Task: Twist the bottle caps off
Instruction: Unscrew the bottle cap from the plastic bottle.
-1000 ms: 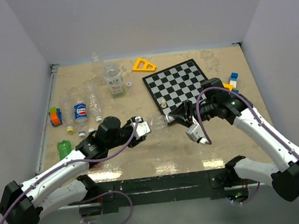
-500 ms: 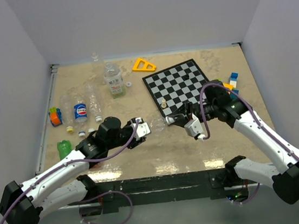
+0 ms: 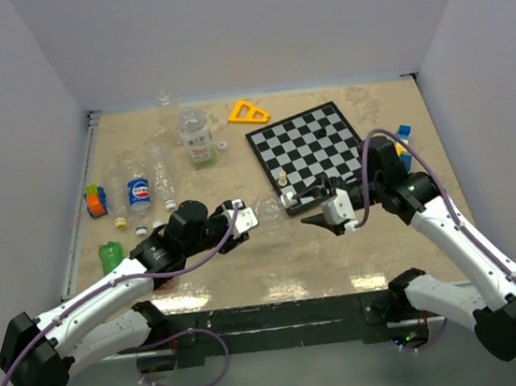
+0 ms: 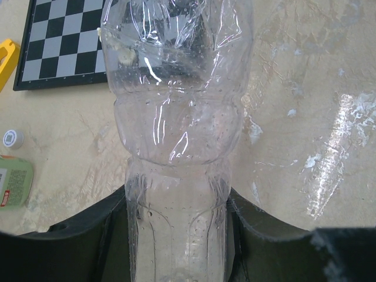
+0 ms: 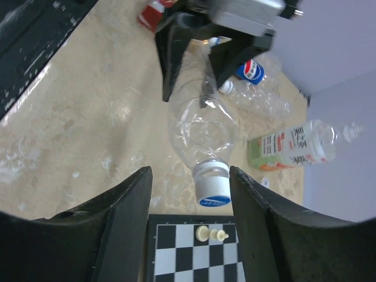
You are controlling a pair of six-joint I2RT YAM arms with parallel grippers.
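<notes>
A clear unlabelled bottle (image 4: 176,147) lies sideways well above the table, and my left gripper (image 4: 176,235) is shut on its lower body, one dark finger pressed against each side. Its neck points toward the right arm and carries a white bottle cap with a blue top (image 5: 211,187). My right gripper (image 5: 189,176) stands open around that cap, with a gap on one side only. From above, the bottle (image 3: 268,212) spans the space between the left gripper (image 3: 242,219) and the right gripper (image 3: 312,207).
A chessboard (image 3: 309,144) with a small chess piece (image 3: 282,181) lies just behind the cap. Other bottles sit at the left: labelled (image 3: 196,136), cola (image 3: 138,191), clear (image 3: 162,181), green (image 3: 110,256). Loose caps (image 3: 222,145), a yellow triangle (image 3: 247,112) and blocks (image 3: 402,138) lie around.
My right gripper, shut on the cap a second ago, has opened. The left gripper and the bottle have stayed put.
</notes>
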